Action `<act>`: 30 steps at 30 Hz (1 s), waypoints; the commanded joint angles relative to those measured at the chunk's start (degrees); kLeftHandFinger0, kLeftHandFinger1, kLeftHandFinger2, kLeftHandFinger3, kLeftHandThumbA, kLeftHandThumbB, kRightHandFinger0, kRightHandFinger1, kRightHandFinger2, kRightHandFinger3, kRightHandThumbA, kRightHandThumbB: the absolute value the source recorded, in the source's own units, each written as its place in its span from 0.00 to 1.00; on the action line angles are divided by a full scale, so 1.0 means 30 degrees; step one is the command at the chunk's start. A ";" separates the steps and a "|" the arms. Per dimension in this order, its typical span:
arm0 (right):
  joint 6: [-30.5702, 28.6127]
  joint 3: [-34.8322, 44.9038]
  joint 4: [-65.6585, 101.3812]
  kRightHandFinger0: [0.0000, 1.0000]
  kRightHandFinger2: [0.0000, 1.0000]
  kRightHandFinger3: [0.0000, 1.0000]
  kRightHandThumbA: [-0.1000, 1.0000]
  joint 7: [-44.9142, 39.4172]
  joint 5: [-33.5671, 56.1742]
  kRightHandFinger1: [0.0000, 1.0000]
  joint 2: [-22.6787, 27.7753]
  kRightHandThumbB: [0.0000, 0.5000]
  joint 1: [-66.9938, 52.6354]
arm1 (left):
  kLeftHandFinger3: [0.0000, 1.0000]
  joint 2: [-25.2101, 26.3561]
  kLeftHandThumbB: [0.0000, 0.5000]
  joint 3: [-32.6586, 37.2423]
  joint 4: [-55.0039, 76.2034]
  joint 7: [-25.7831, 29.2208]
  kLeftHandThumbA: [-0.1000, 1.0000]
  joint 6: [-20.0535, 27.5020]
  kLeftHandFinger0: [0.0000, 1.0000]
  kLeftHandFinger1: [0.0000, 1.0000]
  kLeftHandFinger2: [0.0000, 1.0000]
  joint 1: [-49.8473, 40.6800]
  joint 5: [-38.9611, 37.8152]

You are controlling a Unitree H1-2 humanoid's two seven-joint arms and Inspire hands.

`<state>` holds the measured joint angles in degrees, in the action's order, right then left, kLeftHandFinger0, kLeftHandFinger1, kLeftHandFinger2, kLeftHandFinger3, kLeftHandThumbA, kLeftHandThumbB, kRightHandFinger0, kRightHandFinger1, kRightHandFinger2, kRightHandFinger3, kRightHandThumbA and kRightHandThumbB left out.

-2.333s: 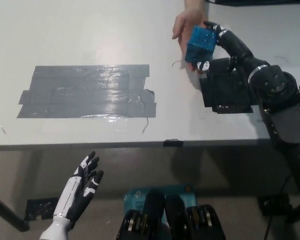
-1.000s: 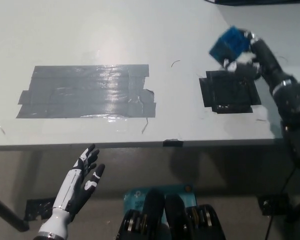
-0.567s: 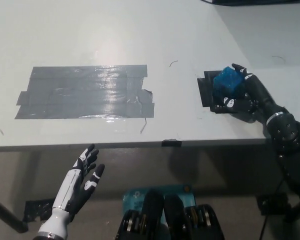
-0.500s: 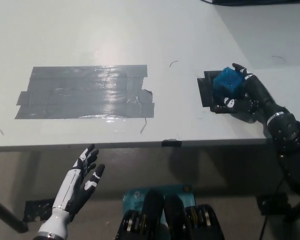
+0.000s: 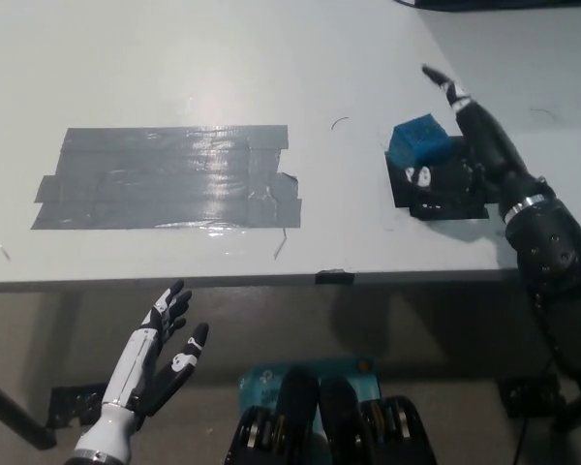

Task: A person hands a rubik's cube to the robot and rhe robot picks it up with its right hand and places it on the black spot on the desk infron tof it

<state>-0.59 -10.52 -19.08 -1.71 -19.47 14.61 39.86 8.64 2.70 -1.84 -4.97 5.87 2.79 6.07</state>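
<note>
The blue rubik's cube [image 5: 419,145] stands on the black spot [image 5: 443,199] at the right side of the white desk, on the spot's upper left part. My black right hand [image 5: 462,136] is open right beside the cube, its fingers spread and stretched up past it, its thumb low at the cube's front. No finger wraps the cube. My white left hand [image 5: 155,360] rests open below the desk's front edge at lower left.
A large patch of grey tape [image 5: 165,178] covers the desk's left middle. The desk's front edge [image 5: 271,281] runs across the picture, with a small black tab [image 5: 330,277] on it. A dark object [image 5: 484,4] lies at the top right.
My right hand has let go of the cube and opened, its fingers lifting up and away. The cube now stands free on the black spot.
</note>
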 commanded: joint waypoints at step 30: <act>-0.2054 -0.0125 0.9343 1.00 1.00 1.00 0.86 0.1823 -0.1858 1.00 -0.2951 0.47 -1.1699 | 1.00 0.0421 0.27 -0.0140 0.0427 -0.0108 0.69 0.0268 1.00 1.00 1.00 -0.0674 -0.0281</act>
<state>-0.60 -10.25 15.62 -0.13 -22.87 6.53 4.15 9.38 2.60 -1.84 -4.98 5.58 1.45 5.89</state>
